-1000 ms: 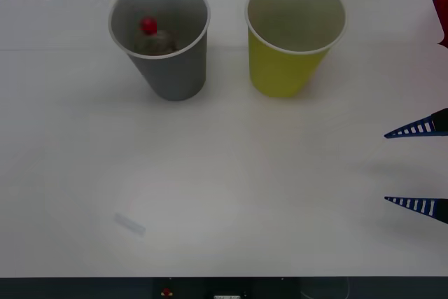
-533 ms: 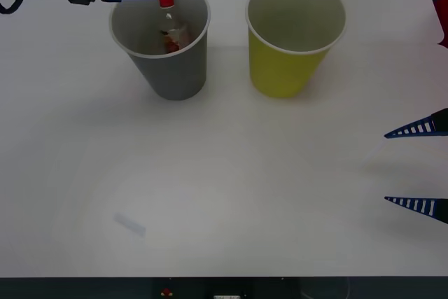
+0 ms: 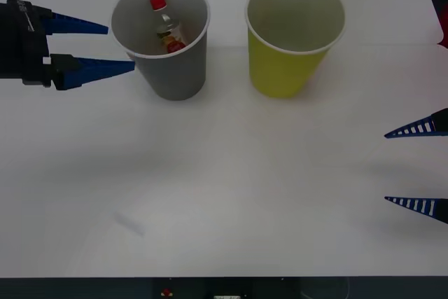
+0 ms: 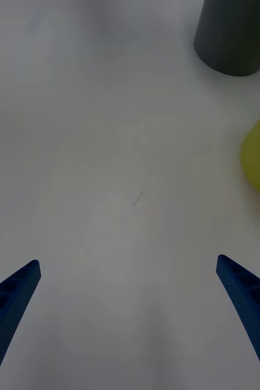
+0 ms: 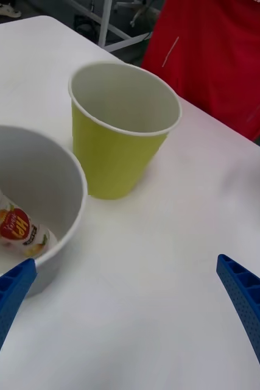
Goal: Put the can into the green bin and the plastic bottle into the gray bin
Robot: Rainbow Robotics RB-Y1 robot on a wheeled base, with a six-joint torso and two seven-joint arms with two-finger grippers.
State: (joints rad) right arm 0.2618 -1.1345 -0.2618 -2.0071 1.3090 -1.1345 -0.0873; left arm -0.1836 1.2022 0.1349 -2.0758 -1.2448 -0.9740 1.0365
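**Bottle in the gray bin, both pincers released**

The plastic bottle [image 3: 165,24] lies inside the gray bin [image 3: 171,68], leaning against the inner wall with its red cap up near the rim and its white, yellow and red label facing upward. The gray bin stands upright on the white tabletop [image 3: 231,180], and the green bin [image 3: 287,68] stands upright just beside it, apart from it, with nothing visible inside.

The left pincer [image 3: 103,47] hangs just beside the gray bin on the side away from the green bin, its two blue fingers spread and holding nothing; one fingertip comes very near the bin's wall.

The right pincer [image 3: 400,167] sits well apart from the gray bin, beyond the green bin and nearer the robot, its fingers likewise spread wide over bare tabletop, holding nothing.
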